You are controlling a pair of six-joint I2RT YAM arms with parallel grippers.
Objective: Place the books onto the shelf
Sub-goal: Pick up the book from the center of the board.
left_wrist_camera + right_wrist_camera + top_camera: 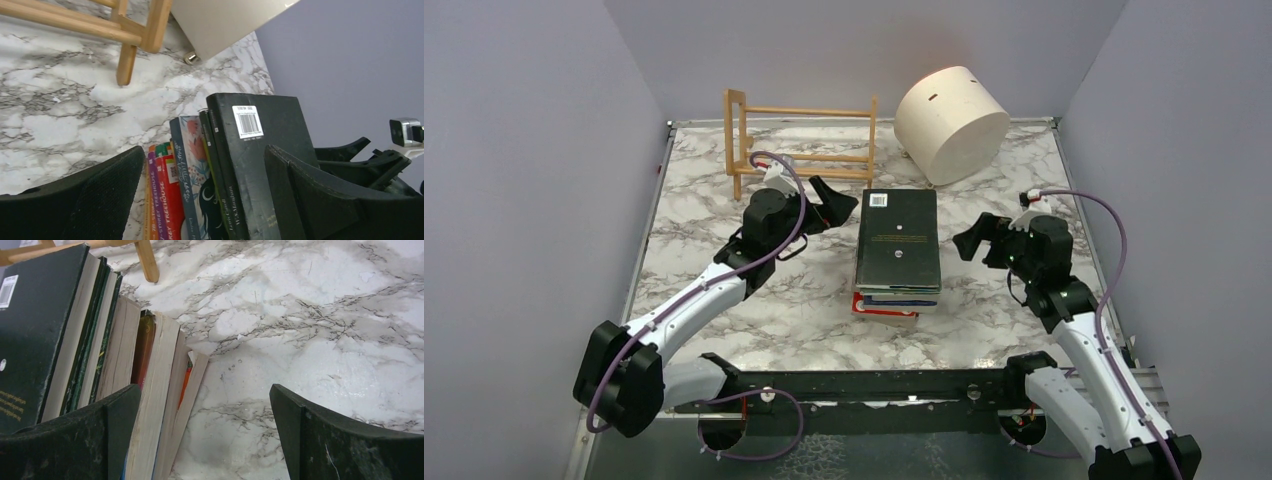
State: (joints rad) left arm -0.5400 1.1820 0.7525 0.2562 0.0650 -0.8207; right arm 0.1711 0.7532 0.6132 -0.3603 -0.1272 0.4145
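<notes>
Top view, books: You are looking at the books (898, 240) lying flat in one pile on the marble table (804, 310), with none sitting on the shelf yet.
Top view, shelf: The shelf (802, 150) is standing beyond the pile's far left corner, and a cream drum (951, 125) is leaning beyond its far right corner.
Top view, grippers: The left gripper (832, 208) is hovering just beside the pile's left edge, and the right gripper (976, 240) is hovering near its right edge.
Left wrist view: The left gripper (205, 152) is standing spread with the spines (210, 175) ahead of it. It is not pinching anything.
Right wrist view: The right gripper (205, 390) is gaping wide and holding nothing, with the page edges (150, 365) off to its left.
Risk, pile: The lower books are jutting out unevenly, so I judge that squeezing several at once could be letting the thin ones slide free.
Risk, shelf: It is looking light, so pushing a book in hard may be shoving or tipping it.
Risk, drum: Swinging wide past the pile's far end could be knocking it.
</notes>
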